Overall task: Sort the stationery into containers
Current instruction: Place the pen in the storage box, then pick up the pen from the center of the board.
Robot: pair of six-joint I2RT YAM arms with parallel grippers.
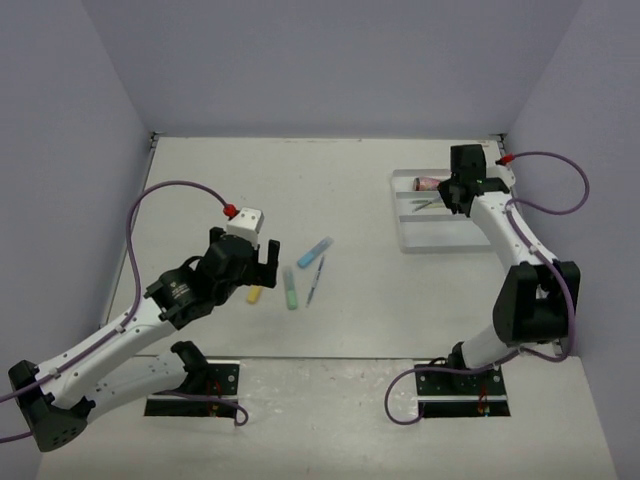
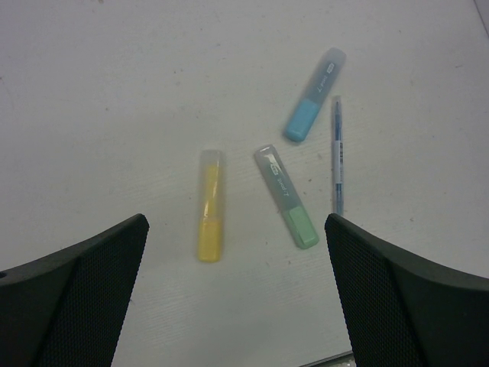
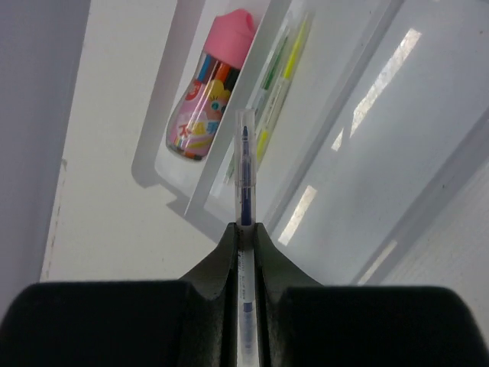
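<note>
My left gripper [image 1: 256, 262] [image 2: 235, 226] is open and empty, hovering just near of a yellow marker [image 2: 210, 205] [image 1: 254, 294]. A green marker [image 2: 286, 196] [image 1: 290, 288], a light-blue marker [image 2: 313, 95] [image 1: 315, 251] and a thin grey pen [image 2: 337, 153] [image 1: 315, 280] lie beside it on the table. My right gripper [image 1: 456, 196] [image 3: 244, 229] is shut on a thin clear pen with blue ink [image 3: 244, 172], held over the white tray [image 1: 440, 238] [image 3: 397, 153]. A pink tube [image 3: 210, 99] [image 1: 428, 183] lies in the far compartment, and a yellow-green pen [image 3: 279, 84] [image 1: 428, 204] in the middle one.
Grey-lilac walls close in the table on the left, back and right. Purple cables loop off both arms. The arm bases stand at the near edge.
</note>
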